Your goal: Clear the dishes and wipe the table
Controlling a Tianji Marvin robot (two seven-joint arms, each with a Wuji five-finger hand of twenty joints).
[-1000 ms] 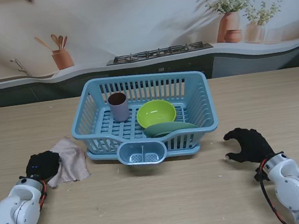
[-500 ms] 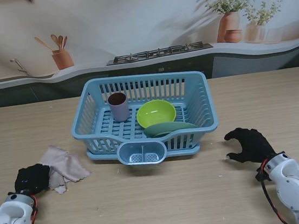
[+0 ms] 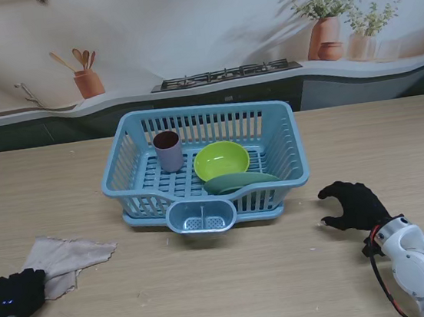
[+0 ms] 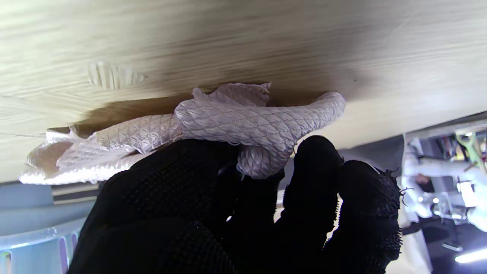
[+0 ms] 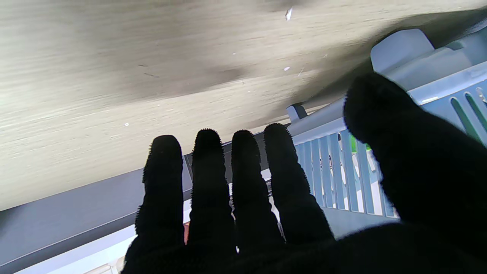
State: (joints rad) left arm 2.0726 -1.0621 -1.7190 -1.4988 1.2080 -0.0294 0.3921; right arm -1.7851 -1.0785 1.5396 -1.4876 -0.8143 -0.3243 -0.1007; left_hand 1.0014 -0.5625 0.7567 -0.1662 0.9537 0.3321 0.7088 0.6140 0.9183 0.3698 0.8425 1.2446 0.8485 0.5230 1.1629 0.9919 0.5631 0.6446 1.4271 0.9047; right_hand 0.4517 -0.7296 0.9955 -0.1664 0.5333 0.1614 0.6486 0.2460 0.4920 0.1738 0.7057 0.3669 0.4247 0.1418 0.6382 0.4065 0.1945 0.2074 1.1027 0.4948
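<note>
Down at the near left corner of the table (image 3: 235,287), the left hand (image 3: 14,296) has its black-gloved fingers (image 4: 312,179) clamped on the cloth (image 3: 63,258). It's pale beige, quilted with a diamond weave, bunched into a thick roll at the grip and fanning flat toward the basket. One cloth. The blue slatted basket (image 3: 286,130) sits mid-table holding one dark-rimmed lilac cup (image 3: 168,151), one lime bowl (image 3: 221,160) and one green plate (image 3: 239,180) leaning at its front wall. Over on the right, the right hand (image 3: 353,204) rests near the basket, fingers (image 5: 207,182) spread apart, holding nothing.
</note>
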